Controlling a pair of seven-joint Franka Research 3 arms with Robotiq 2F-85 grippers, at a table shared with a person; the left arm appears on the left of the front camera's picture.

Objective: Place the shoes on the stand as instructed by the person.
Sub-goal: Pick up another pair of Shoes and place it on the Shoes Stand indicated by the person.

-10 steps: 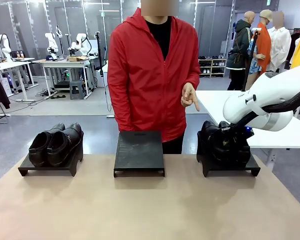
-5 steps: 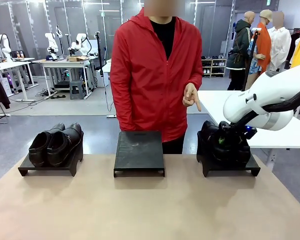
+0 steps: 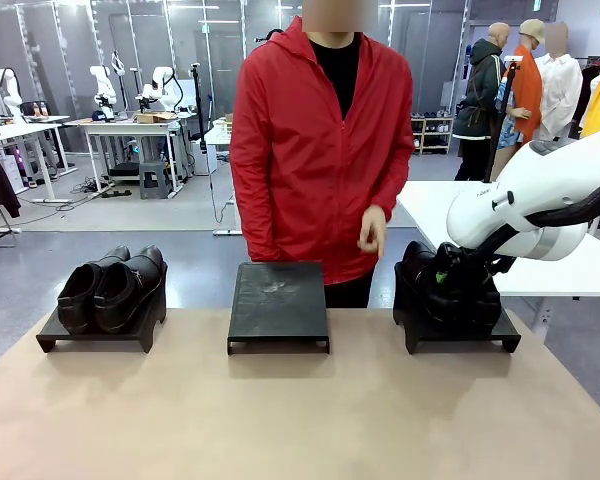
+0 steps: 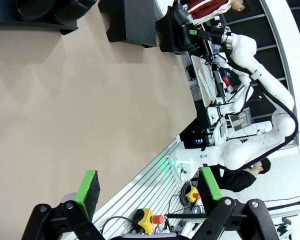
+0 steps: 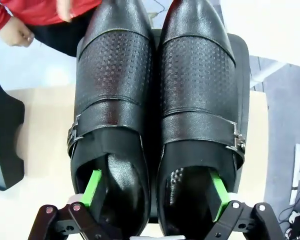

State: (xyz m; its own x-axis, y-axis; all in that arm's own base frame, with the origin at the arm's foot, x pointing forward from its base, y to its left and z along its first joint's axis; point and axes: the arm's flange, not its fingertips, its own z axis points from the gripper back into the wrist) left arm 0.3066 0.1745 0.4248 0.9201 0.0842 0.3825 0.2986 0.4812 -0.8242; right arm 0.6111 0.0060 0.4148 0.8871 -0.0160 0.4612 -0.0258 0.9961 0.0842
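One pair of glossy black shoes [image 3: 112, 287] rests on the left stand [image 3: 90, 338]. The middle stand [image 3: 278, 300] is bare. A second pair of shoes [image 3: 435, 290] sits on the right stand [image 3: 465, 340], toes toward the person [image 3: 320, 140]. My right gripper [image 3: 450, 277] is down at the heels of this pair. In the right wrist view the right gripper [image 5: 155, 192] is open, with one green-padded finger inside each shoe [image 5: 120, 100] opening. My left gripper [image 4: 150, 187] hangs open above the table with nothing between its pads.
The person stands behind the middle stand with a hand [image 3: 372, 232] lowered in front of the jacket. A white table [image 3: 430, 205] lies behind the right stand. The tan table [image 3: 300, 410] stretches toward me.
The person shifted right and dropped the pointing hand, curling the finger in. My right gripper's fingers spread wider at the right pair of shoes.
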